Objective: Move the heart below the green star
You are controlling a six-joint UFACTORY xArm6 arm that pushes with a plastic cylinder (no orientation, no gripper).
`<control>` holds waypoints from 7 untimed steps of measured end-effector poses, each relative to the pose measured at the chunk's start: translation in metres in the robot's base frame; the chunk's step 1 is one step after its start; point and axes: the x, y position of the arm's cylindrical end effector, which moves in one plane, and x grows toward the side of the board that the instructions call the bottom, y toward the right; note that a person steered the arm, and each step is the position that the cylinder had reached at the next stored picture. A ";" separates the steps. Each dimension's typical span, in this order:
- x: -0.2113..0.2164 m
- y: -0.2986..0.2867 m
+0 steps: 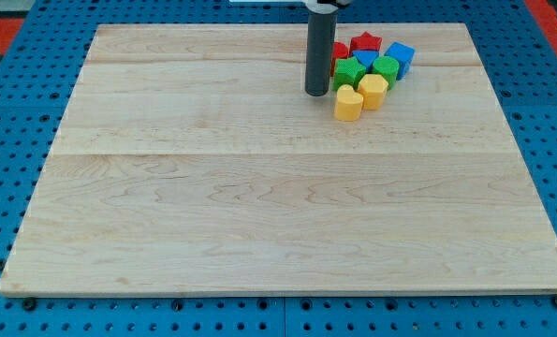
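Note:
My tip (317, 94) rests on the board just left of a tight cluster of blocks near the view's top. The yellow heart (349, 104) is the lowest block, down and to the right of the tip, with a small gap between them. The green star (349, 72) sits directly above the heart, close to the rod's right side. A second yellow block (373, 91) touches the heart's upper right.
A second green block (385, 68), a blue block (364, 58), a blue cube (400, 58), a red star (365, 42) and a red block (340, 51) partly behind the rod crowd the cluster. The wooden board (259, 206) lies on a blue pegboard.

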 end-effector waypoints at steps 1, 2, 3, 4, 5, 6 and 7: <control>0.000 0.000; -0.006 0.000; -0.006 -0.001; -0.006 -0.003; 0.005 0.025; 0.022 0.045; 0.057 0.014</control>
